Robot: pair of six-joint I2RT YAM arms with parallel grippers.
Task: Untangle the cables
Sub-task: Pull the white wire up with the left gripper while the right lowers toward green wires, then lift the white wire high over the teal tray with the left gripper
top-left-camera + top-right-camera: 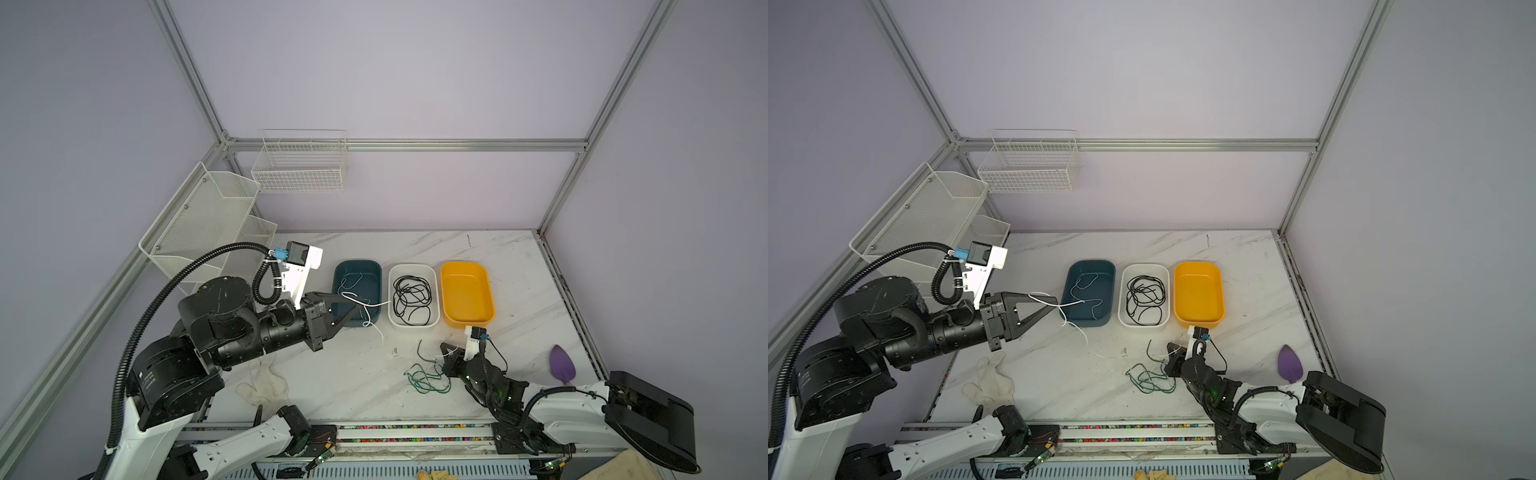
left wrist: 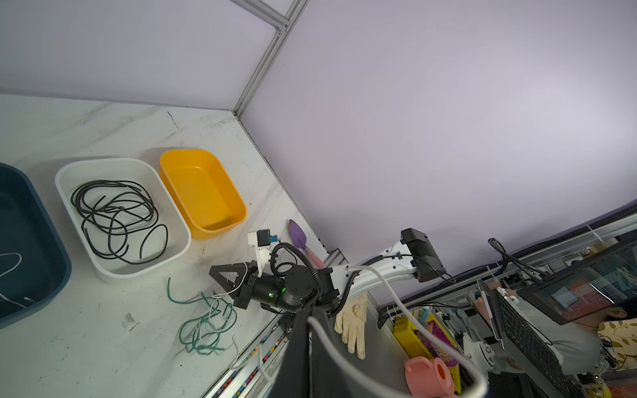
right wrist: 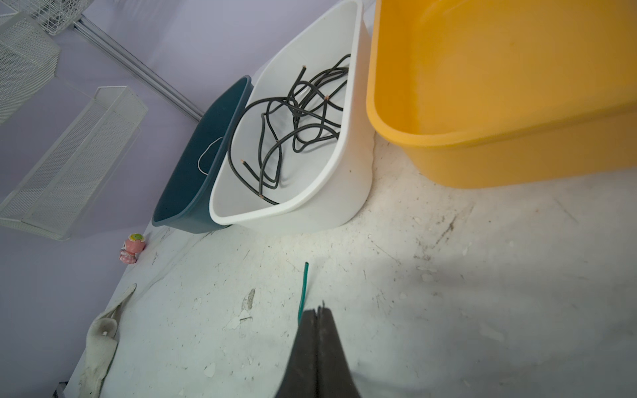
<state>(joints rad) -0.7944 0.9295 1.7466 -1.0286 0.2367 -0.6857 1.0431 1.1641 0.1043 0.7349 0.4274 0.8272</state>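
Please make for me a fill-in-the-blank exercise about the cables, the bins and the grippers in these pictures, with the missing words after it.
1. The black cables lie in the ___.
2. The only container that holds no cable is the ___.
3. The green cables lie in no bin but on the ___.
4. The white cable is pinched by the ___.

Missing words: white bin; yellow bin; table; left gripper.

Marbled white table [image 1: 519, 266] bears teal plastic tub [image 1: 357, 263], white tub [image 1: 413, 267], yellow tub [image 1: 465, 293] beyond right pincer [image 1: 444, 347]; tangled green wires [image 1: 428, 380] beside it.
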